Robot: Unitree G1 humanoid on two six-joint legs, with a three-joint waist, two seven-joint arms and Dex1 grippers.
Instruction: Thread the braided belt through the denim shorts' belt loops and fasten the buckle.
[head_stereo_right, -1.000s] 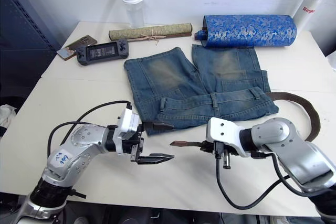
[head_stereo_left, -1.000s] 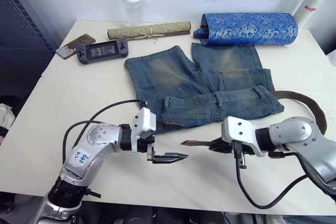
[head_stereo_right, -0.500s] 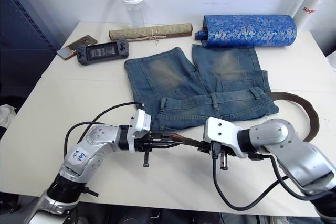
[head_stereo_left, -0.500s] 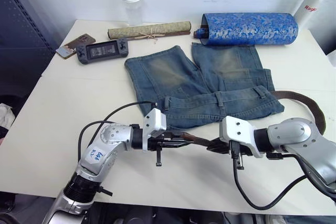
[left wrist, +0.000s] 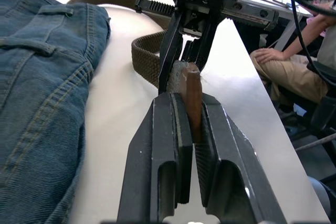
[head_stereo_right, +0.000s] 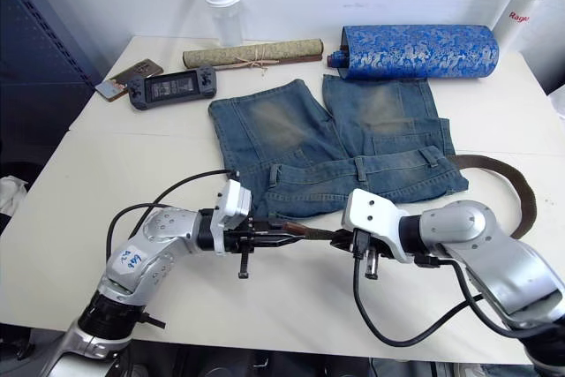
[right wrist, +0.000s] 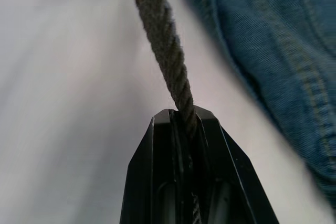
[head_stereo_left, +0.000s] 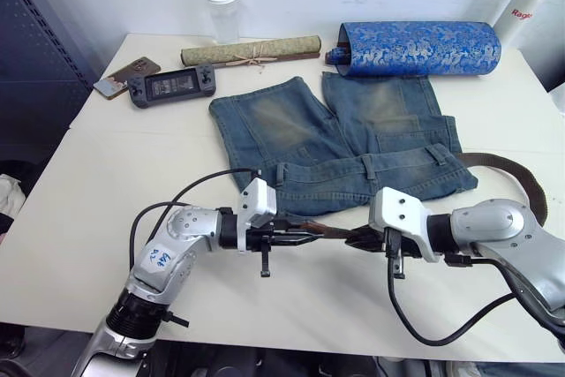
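The denim shorts [head_stereo_left: 353, 143] lie flat on the white table, waistband toward me, with belt loops [head_stereo_left: 366, 168] upright along it. The braided belt [head_stereo_left: 512, 169] curves round the shorts' right side and runs behind my right arm to the front. There my right gripper [head_stereo_left: 357, 240] is shut on the woven strap [right wrist: 163, 40]. My left gripper [head_stereo_left: 305, 236] faces it, shut on the belt's brown leather end tab [left wrist: 192, 93]. Both grippers hold the belt just in front of the waistband, tip to tip. The buckle is hidden.
At the back of the table lie a blue brocade roll [head_stereo_left: 415, 48], a rolled scroll [head_stereo_left: 252, 51], a game console [head_stereo_left: 170, 86] and a phone [head_stereo_left: 126, 75]. Two bottles [head_stereo_left: 222, 6] [head_stereo_left: 525, 6] stand behind them. A person sits beyond the table's right side [left wrist: 283, 72].
My left gripper, open and apart from the belt a second ago, has moved right and shut on the end tab. The right gripper has kept its hold on the strap.
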